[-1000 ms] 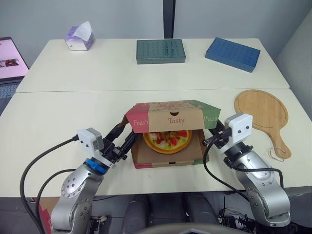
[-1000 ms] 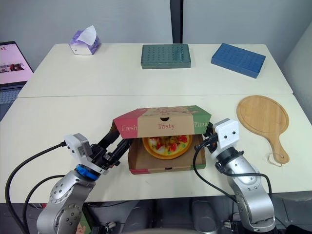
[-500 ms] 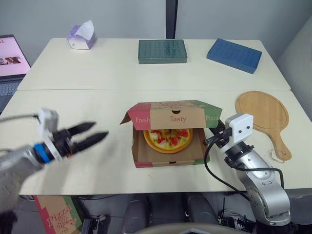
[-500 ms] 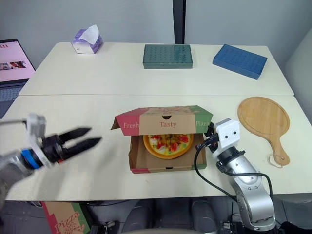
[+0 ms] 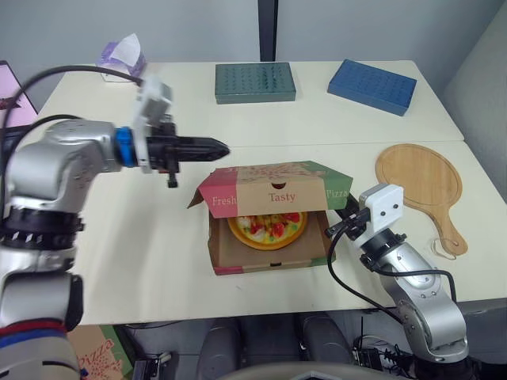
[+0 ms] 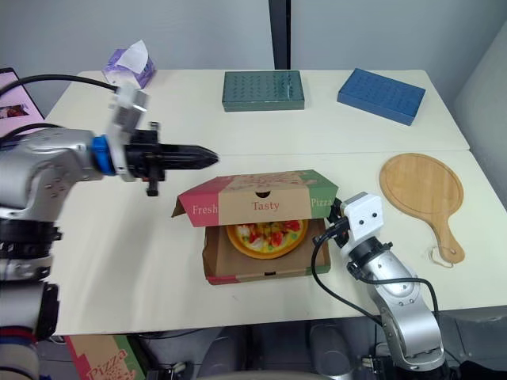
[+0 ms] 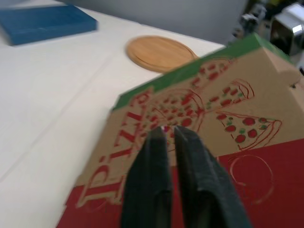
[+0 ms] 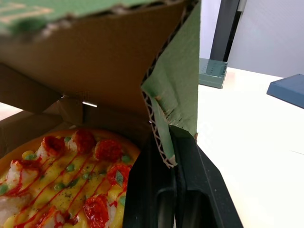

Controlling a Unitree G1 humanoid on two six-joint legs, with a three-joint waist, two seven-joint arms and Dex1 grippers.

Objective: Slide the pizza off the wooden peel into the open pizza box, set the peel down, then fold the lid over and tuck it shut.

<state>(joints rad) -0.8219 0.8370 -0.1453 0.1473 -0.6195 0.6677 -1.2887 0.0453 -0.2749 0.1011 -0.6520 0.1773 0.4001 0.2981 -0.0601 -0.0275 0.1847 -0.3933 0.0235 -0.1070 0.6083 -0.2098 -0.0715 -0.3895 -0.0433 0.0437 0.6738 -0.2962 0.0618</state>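
Note:
The pizza box (image 5: pixel 269 261) stands at the near middle of the table, its lid (image 5: pixel 273 190) folded half over and held up off the front wall. The pizza (image 5: pixel 265 228) lies inside, seen under the lid. My left gripper (image 5: pixel 224 146) is shut and hovers level just above the lid's back left corner, pointing right; in the left wrist view its fingertips (image 7: pixel 164 135) hang over the printed lid top. My right gripper (image 5: pixel 333 231) is shut, low at the box's right side, its fingers (image 8: pixel 190 156) against the green side flap (image 8: pixel 173 95). The wooden peel (image 5: pixel 420 178) lies flat at the right.
On the far table lie a green box (image 5: pixel 255 81), a blue box (image 5: pixel 372 85) and a tissue box (image 5: pixel 120 57). A laptop screen (image 5: pixel 12 95) shows at the left edge. A seam runs between the two tables behind the pizza box.
My left arm left the box's left side, swung out left with fingers open, then rose to the lid's back left corner and shut. The right arm and lid stayed put.

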